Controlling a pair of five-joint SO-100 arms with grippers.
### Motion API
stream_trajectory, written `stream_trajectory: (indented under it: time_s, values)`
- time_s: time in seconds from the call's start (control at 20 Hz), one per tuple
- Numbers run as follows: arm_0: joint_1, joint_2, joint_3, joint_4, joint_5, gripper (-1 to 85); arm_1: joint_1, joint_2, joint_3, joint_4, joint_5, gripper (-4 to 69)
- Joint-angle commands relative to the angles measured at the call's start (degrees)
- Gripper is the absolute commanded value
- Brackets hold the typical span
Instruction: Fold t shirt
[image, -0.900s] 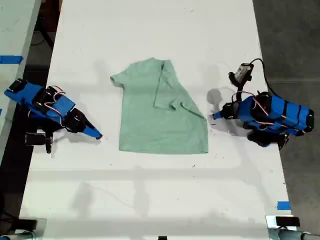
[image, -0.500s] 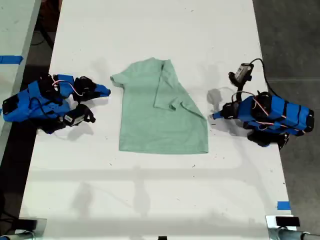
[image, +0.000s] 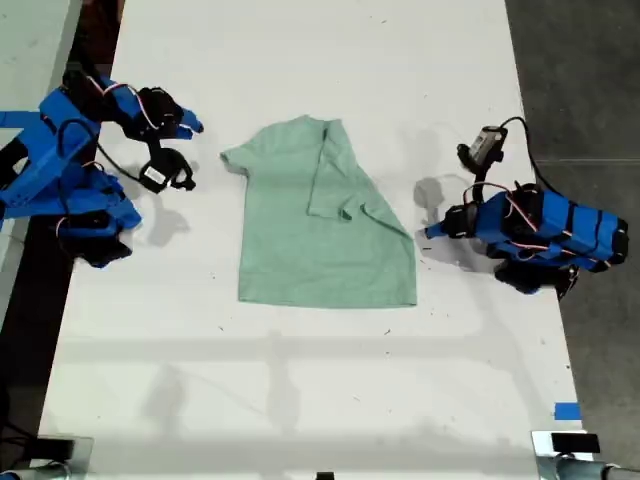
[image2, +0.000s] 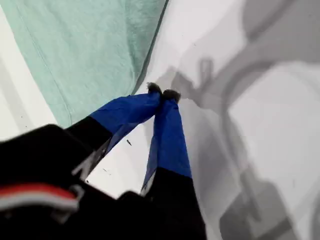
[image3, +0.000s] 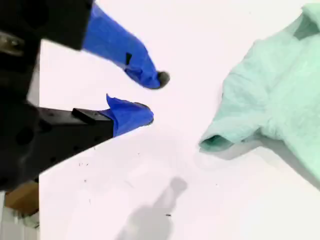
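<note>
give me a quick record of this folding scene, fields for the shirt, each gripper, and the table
t shirt: pale mint green, flat on the table, one sleeve side already folded over the body
my first gripper: shut, empty, tips beside the shirt's edge on the exterior view's right
my second gripper: open, empty, facing the unfolded sleeve, apart from it
table: white surface

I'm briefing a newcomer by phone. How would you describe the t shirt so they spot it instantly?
On the white table, midway between two blue arms, lies the t shirt. It's the only fabric: pale mint, one sleeve folded inward.
</note>
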Motion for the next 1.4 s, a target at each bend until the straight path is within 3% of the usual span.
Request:
stream_trajectory:
  time_s: [0.0, 0.15, 0.35, 0.4, 0.55, 0.65, 0.9, 1.05, 1.15, 1.35]
  values:
    - [-1.76, -19.34, -12.3, 0.62, 5.1, 27.8, 0.26, 0.35, 2.99, -1.85, 0.09, 1.5]
    - [-0.26, -28.92, -10.72, -8.53, 8.53, 25.4, 0.0, 0.35, 2.99, -1.85, 0.09, 1.5]
    - [3.34, -44.03, -11.6, -13.8, 7.12, 21.7, 0.0, 0.35, 2.99, -1.85, -0.09, 1.5]
    - [3.78, -47.81, -11.78, -14.77, 6.06, 19.2, 0.0, 0.35, 2.99, -1.85, -0.09, 1.5]
    - [2.72, -56.6, -12.48, -14.77, 1.93, -0.3, -0.18, 0.35, 2.99, -1.85, -0.09, 1.5]
    - [1.93, -57.04, -11.69, -14.41, 0.88, -0.3, -0.18, 0.35, 2.99, -1.85, -0.09, 1.5]
    - [4.48, -43.24, -11.95, -8.96, -2.02, -0.3, -0.26, 0.35, 2.99, -1.85, -0.09, 1.5]
    - [6.24, -36.3, -22.68, 0.35, -2.2, -0.3, -0.26, 0.35, 2.99, -1.85, -0.09, 1.5]
    - [8.53, -38.23, -33.66, 6.15, -1.76, -0.3, -0.18, 0.35, 2.99, -1.85, -0.09, 1.5]
    - [20.04, -55.46, -56.43, 9.14, -1.76, -0.3, -0.09, 0.35, 2.99, -1.85, -0.18, 1.5]
